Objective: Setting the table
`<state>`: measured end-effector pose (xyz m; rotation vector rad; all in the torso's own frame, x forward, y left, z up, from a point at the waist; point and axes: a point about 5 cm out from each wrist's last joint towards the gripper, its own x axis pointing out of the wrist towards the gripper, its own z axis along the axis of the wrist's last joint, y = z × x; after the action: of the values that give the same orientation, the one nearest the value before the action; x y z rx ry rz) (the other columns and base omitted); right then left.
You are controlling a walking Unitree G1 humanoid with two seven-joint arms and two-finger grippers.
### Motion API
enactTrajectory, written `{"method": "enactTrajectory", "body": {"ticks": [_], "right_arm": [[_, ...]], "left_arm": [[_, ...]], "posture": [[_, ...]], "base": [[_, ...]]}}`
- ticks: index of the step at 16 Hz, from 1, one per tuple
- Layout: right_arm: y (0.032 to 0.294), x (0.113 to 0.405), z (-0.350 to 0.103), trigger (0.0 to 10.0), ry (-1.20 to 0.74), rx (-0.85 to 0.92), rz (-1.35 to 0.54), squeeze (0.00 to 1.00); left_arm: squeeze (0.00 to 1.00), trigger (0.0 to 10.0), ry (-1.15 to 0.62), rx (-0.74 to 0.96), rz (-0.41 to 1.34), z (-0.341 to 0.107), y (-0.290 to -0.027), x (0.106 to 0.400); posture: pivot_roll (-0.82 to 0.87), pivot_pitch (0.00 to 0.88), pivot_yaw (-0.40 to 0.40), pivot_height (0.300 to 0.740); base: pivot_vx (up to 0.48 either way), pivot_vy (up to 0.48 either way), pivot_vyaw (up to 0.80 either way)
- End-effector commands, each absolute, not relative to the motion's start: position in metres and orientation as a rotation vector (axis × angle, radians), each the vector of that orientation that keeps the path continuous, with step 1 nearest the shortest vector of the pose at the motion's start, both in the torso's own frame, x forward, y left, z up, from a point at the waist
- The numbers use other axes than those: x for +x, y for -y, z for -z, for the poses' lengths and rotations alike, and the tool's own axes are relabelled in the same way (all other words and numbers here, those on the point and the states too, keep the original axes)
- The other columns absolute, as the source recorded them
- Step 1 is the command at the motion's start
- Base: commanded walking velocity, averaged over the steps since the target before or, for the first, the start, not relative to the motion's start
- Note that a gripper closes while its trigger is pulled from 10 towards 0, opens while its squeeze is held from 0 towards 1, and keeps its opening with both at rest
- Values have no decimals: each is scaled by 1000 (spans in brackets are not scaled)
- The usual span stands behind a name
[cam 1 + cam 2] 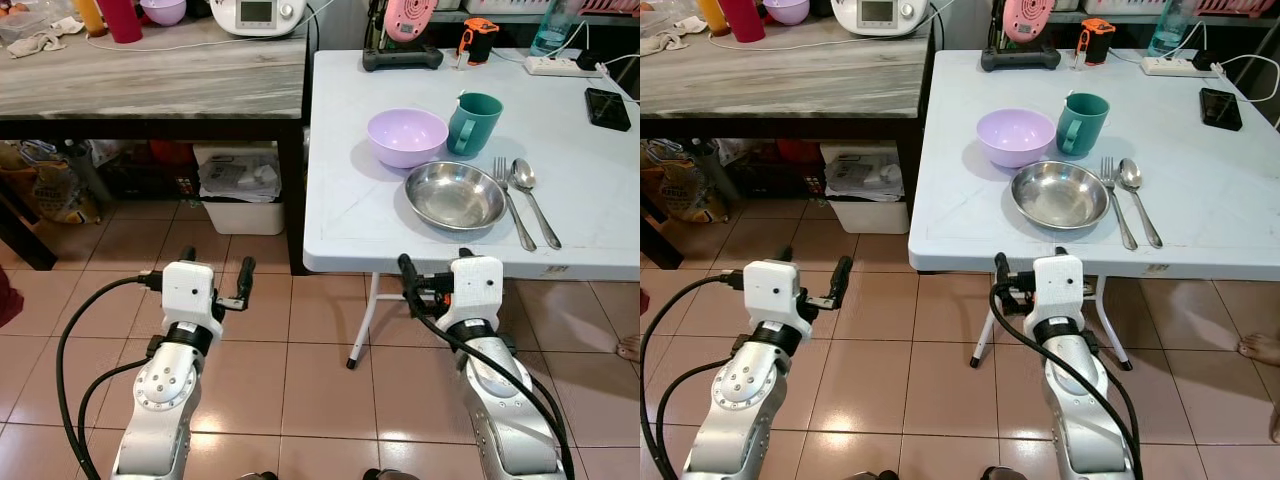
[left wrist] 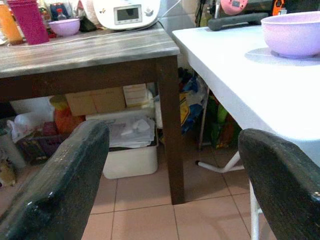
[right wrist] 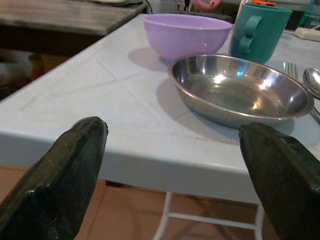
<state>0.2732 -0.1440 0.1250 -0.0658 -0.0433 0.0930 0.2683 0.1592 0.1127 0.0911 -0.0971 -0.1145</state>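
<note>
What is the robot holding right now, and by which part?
Nothing is held. The left gripper and right gripper are both open and empty, short of the white table.

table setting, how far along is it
One place looks laid on the white table: steel bowl, with fork and spoon side by side on its right, purple bowl and teal mug behind it. Nothing is in hand: the left end effector and right end effector are open, short of the table edge. Little seems left, judging by this one setting.
</note>
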Motion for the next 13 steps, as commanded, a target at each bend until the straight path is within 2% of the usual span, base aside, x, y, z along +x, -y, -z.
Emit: {"method": "enactTrajectory", "body": {"ticks": [1,5,13], "right_arm": [[142,272,-129,10000,53,-61,-104,0],[142,274,-128,10000,57,-108,-65,0],[140,272,-127,10000,49,-27,-86,0]], "left_arm": [[0,10000,89,103,113,-113,-162,270],[0,10000,86,105,119,-113,-162,269],[0,10000,82,107,135,-115,-160,272]], "posture": [[-152,114,20,740],[-148,121,30,740],[-152,123,43,740]], "base": [[0,-356,0],[0,-374,0],[0,-392,0]]}}
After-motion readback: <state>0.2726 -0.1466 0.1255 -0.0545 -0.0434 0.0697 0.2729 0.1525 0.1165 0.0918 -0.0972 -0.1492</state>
